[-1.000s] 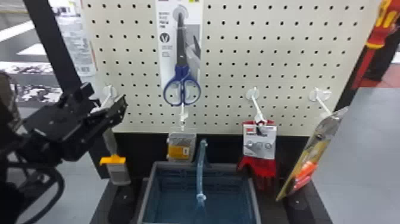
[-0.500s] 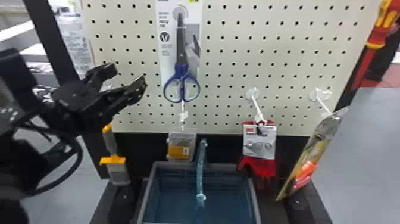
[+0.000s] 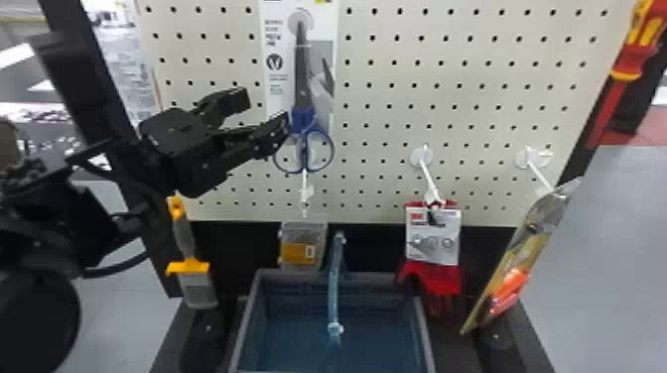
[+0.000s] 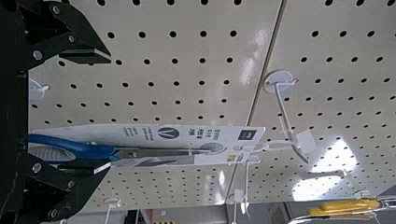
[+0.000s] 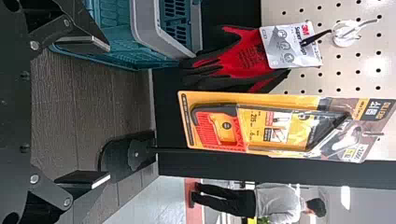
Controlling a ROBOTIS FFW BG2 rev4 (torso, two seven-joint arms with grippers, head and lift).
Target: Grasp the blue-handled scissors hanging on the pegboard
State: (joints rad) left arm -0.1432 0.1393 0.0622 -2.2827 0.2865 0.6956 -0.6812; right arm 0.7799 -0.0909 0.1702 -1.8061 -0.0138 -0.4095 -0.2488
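One pair of blue-handled scissors (image 3: 300,104), on a white printed card, hangs blades up from a hook high on the pegboard (image 3: 446,74). Left gripper (image 3: 263,113): jaws wide apart, at the left edge of the blue handles, gripping nothing. Right gripper (image 5: 95,111): jaws also wide apart, holding nothing, low near one blue-grey basket (image 3: 246,317). One pack of red gloves (image 3: 432,278) and one orange-backed tool pack (image 3: 521,258) hang on the pegboard's right side.
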